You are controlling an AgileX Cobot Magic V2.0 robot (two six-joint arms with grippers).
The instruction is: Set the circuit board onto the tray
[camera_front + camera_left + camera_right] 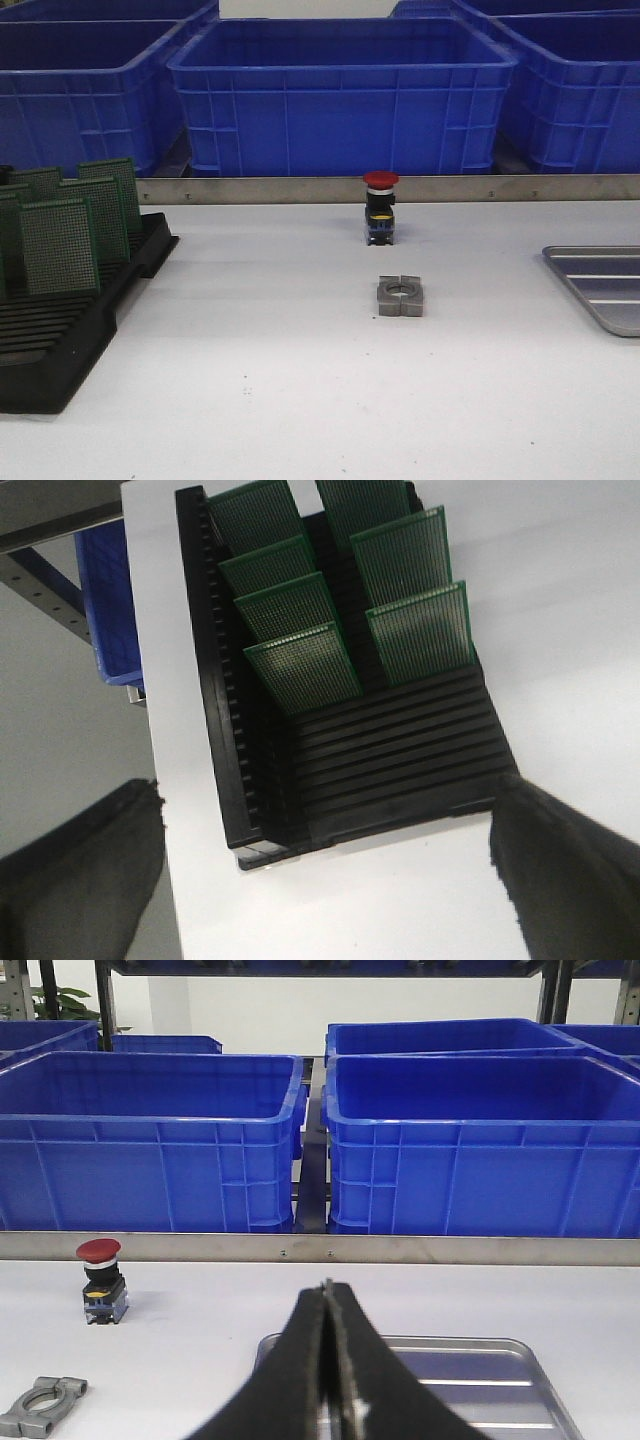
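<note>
Rack: your black slotted rack [70, 335] sits at the table's left edge, in the front view, with green circuit boards [60, 245] standing upright in its slots; the near slots hold nothing.
Boards from the left wrist: you see seven boards [303, 666] in two rows, all at the far half of the rack [400, 760].
Left gripper: your left gripper [330, 880] hangs above the rack's near end, fingers [80, 880] spread wide apart and holding nothing.
Right gripper: your right gripper [328, 1360] has its two black fingers pressed together with nothing between them, and it sits over the tray's near side.
Tray: your silver-grey ribbed tray [600, 285] lies at the table's right edge, bare of boards; the right wrist view shows the same tray [480, 1380].
Other items: you have a red-capped push button [381, 207] mid-table, a grey metal clamp [401, 296] just in front of it, and blue bins [340, 95] behind the table.
</note>
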